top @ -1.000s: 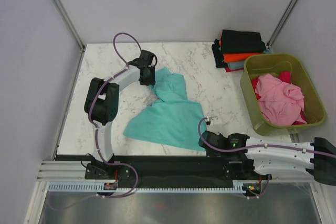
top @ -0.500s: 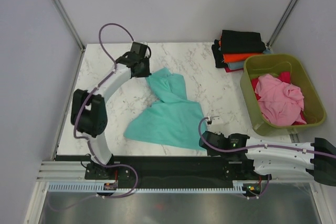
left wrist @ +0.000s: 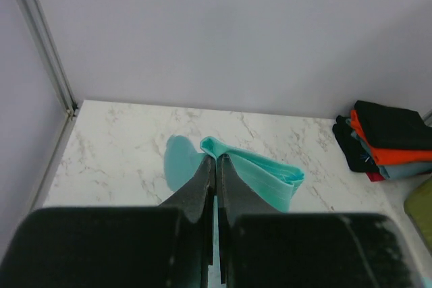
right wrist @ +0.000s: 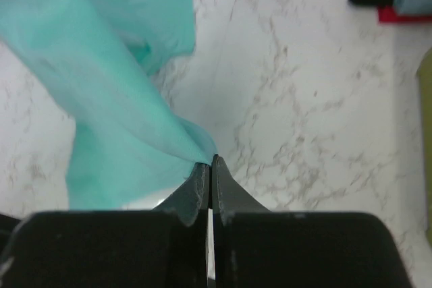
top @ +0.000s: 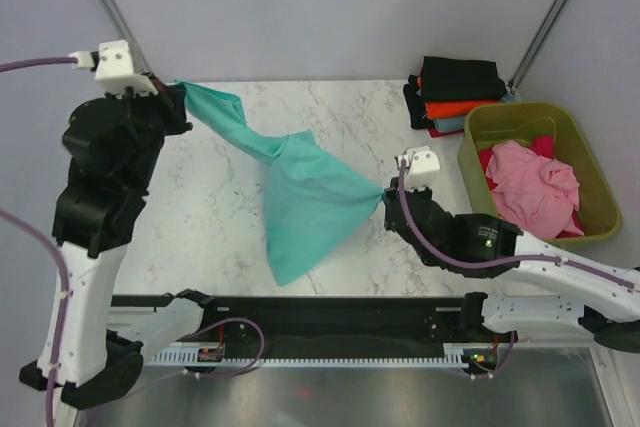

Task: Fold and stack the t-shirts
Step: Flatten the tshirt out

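Between your 2 grippers: 1 teal t-shirt [top: 305, 197] hangs stretched in the air above the marble table [top: 200, 217]. Its loose lower fold droops toward the near edge, and you cannot tell from these views whether it touches the top.
Left gripper [top: 172, 97]: raised high over the far-left corner, fingers pinched tight on 1 edge of the teal cloth.
Right gripper [top: 388, 197]: lower, over mid-table, clamped on the opposite edge of the same shirt.
Handling: judged light, limp and thin. It will sag and twist between holds, so take it at hem corners or shoulders and keep the pull even.
Folded stack [top: 455, 92]: 1 pile at the far-right corner, showing black, orange, blue-grey and red layers. That makes at least 4, exact count unclear.
Olive tub [top: 540, 239]: 1, just beside the pile, holding 1 pink t-shirt [top: 530, 182] over red cloth [top: 545, 144]. What lies deeper is hidden.
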